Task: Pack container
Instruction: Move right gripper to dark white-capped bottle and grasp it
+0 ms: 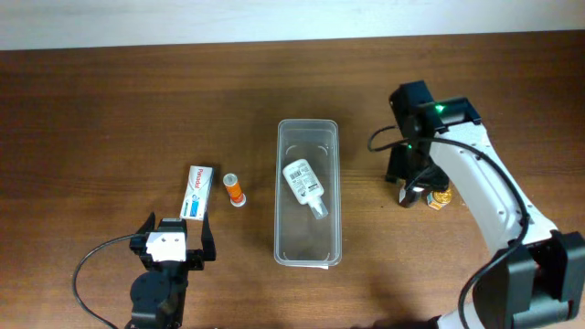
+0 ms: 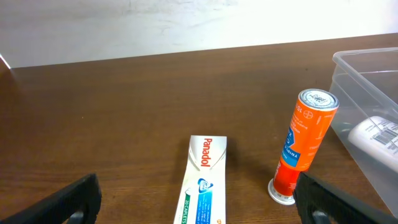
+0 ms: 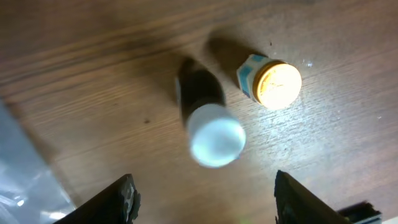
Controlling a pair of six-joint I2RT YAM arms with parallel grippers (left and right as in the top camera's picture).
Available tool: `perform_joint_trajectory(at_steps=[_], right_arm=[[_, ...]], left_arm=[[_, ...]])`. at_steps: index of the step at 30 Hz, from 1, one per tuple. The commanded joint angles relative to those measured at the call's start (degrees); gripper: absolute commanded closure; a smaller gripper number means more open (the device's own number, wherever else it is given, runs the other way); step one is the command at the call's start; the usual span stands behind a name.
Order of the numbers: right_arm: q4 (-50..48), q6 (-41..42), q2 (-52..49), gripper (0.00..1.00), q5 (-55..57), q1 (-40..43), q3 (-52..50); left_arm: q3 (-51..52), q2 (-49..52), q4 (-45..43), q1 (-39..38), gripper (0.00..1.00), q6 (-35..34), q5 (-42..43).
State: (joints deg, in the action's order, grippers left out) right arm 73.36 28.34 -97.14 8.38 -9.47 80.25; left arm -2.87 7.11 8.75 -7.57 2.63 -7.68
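Note:
The clear container (image 1: pixel 308 239) lies in the middle of the table with a white bottle (image 1: pixel 303 185) inside it. Left of it are a white Panadol box (image 1: pixel 198 192) and an upright orange tube (image 1: pixel 235 189). My left gripper (image 1: pixel 174 245) is open and empty just short of the box (image 2: pixel 202 183); the tube (image 2: pixel 303 146) stands by its right finger, and the container's corner (image 2: pixel 367 65) shows at the right. My right gripper (image 3: pixel 205 199) is open, right of the container over a dark bottle with a white cap (image 3: pixel 208 127) and a small gold-lidded jar (image 3: pixel 273 82).
The wooden table's far edge meets a pale surface at the back. The container's near wall shows blurred at the lower left of the right wrist view (image 3: pixel 25 186). The gold-lidded jar (image 1: pixel 441 197) sits just right of my right arm's wrist (image 1: pixel 409 183).

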Motion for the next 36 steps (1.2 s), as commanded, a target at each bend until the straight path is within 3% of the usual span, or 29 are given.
perform_joint_trajectory(at_steps=[1,10,18,25,28,36], right_arm=[[-2.0,-2.7,0.2,0.37,-3.9,2.0,-2.8],[-7.6,-2.4,0.2,0.62,-5.2,2.9,-7.2],[-8.3,-3.1,0.8,0.75,-4.7,2.9,-5.5],[-7.6,-3.9,2.7,0.76,-4.7,2.8,-4.3],[-7.6,-3.9,2.7,0.86,-4.7,2.8,-4.3],[-6.4,-6.1,3.8,0.86,-4.7,2.7,-1.1]], left_arm=[[0.3,-0.4,-0.2,0.2,0.00,0.9,0.4],[0.3,-0.4,-0.2,0.2,0.01,0.9,0.4],[0.3,-0.4,-0.2,0.2,0.01,0.9,0.4],[0.3,-0.4,-0.2,0.2,0.01,0.9,0.4],[0.3,-0.4,-0.2,0.2,0.01,0.9,0.4],[0.3,-0.4,-0.2,0.2,0.00,0.9,0.4]])
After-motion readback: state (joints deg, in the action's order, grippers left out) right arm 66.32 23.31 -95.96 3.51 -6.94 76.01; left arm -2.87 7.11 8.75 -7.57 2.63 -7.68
